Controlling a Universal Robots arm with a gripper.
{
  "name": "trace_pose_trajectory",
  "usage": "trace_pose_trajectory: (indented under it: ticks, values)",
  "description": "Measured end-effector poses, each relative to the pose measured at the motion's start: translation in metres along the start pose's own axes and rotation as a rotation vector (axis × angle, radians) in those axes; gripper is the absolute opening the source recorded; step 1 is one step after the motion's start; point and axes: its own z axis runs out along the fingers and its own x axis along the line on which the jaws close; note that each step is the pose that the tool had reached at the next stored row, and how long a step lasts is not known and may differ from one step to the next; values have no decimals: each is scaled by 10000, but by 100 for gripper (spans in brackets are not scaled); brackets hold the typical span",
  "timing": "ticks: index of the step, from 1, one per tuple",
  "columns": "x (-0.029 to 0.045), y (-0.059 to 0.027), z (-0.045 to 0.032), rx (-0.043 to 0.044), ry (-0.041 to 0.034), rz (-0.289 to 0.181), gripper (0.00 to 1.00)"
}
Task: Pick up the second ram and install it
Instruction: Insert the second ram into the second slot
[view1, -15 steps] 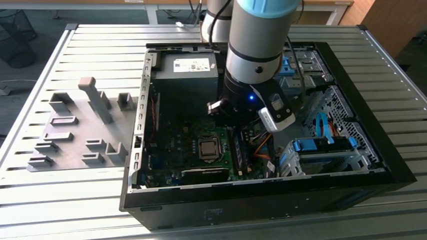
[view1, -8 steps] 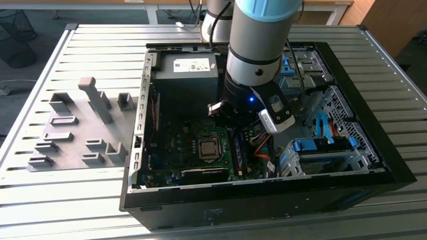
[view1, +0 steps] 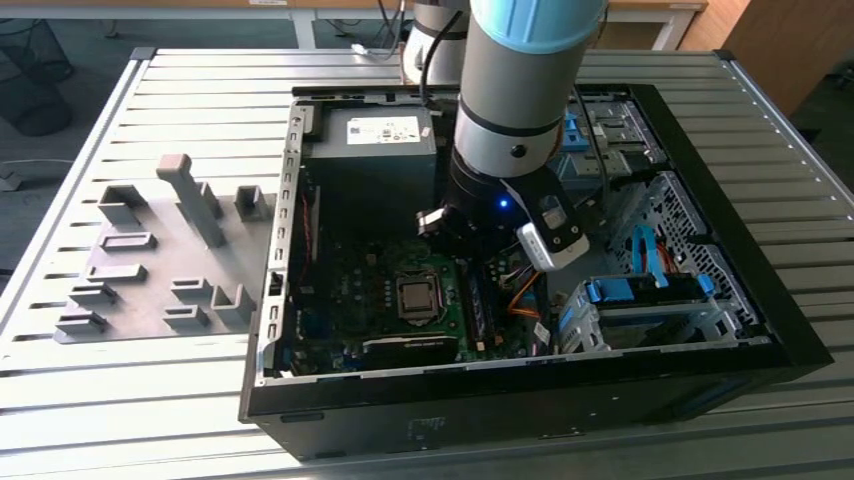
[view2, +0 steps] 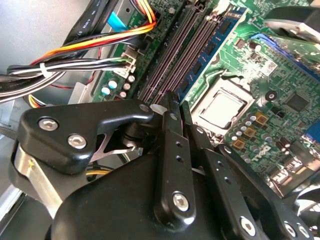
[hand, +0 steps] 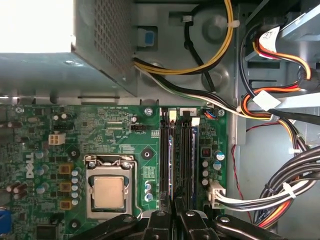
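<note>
Hiding gripper (hand: 175, 210) tips: memory slots (hand: 177, 155).

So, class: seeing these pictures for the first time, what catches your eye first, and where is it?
The arm plunges into the open PC case on the slatted table, its pincer right over the RAM slots beside the silver CPU. Grey fixture blocks sit at the exterior view's left, outside the case.

1. Grey ribbed metal table (view1: 200, 90) with long slats carries everything.
2. Open black computer case (view1: 747, 330) lies on its side, towards the exterior view's right.
3. Grey plastic fixture blocks (view1: 167, 250) sit on the exterior view's left, just beside the case.
</note>
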Motion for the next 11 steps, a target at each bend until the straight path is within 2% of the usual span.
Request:
trace_pose_trajectory:
  ticks: [4, 8, 11]
  values:
    - [-20, 3, 24, -32, 2, 8, 14]
    - [-21, 10, 38, -140, -1, -5, 14]
    - [-21, 10, 62, -143, 0, -8, 14]
